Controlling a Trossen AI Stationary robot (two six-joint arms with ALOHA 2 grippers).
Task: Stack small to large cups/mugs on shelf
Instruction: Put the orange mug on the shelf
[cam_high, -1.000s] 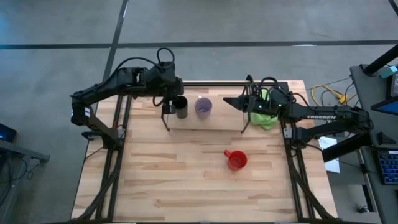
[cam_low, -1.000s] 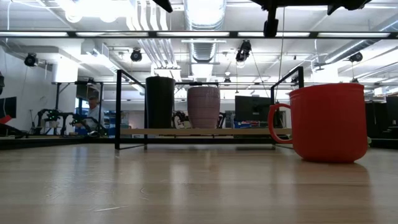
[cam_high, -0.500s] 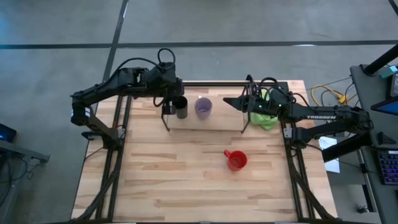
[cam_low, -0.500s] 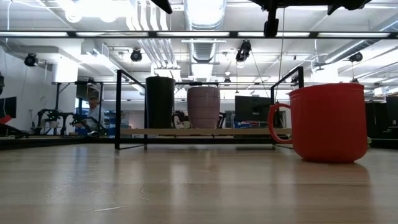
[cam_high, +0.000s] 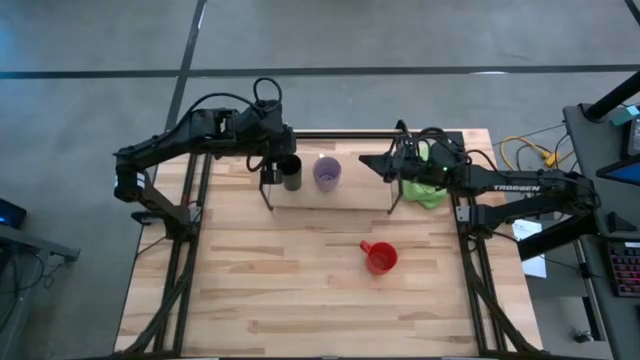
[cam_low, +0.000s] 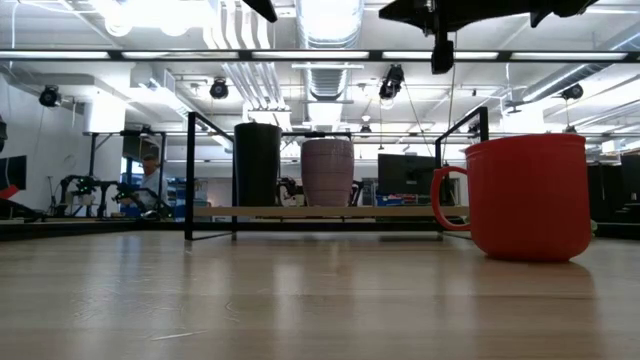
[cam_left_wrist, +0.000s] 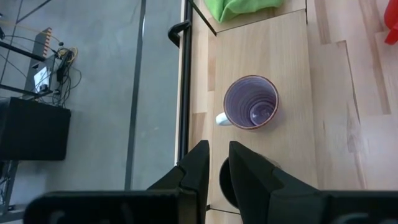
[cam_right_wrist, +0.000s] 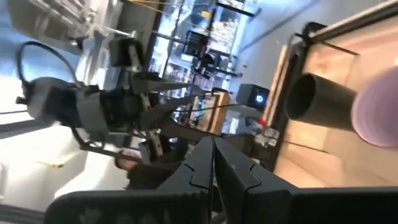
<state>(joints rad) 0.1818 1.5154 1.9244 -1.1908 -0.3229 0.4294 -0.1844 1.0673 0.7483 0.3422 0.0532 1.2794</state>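
A: What sits past the right hand (cam_right_wrist: 213, 163)?
B: Its fingers are pressed together. Beyond them, the black tumbler (cam_right_wrist: 324, 99) and purple cup (cam_right_wrist: 377, 115) stand side by side on the shelf's board (cam_right_wrist: 344, 51).
A: And farther off?
B: The other arm (cam_right_wrist: 87, 109), against the room.

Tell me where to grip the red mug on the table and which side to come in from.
Grip the red mug by its rim wall, coming down from above. It stands upright, mouth open, alone on the table, off the shelf. Its handle points toward the left arm's side, so probably pinch the wall opposite. The right end effector is nearer.

Bright overhead glare; right wrist seemingly blurred.
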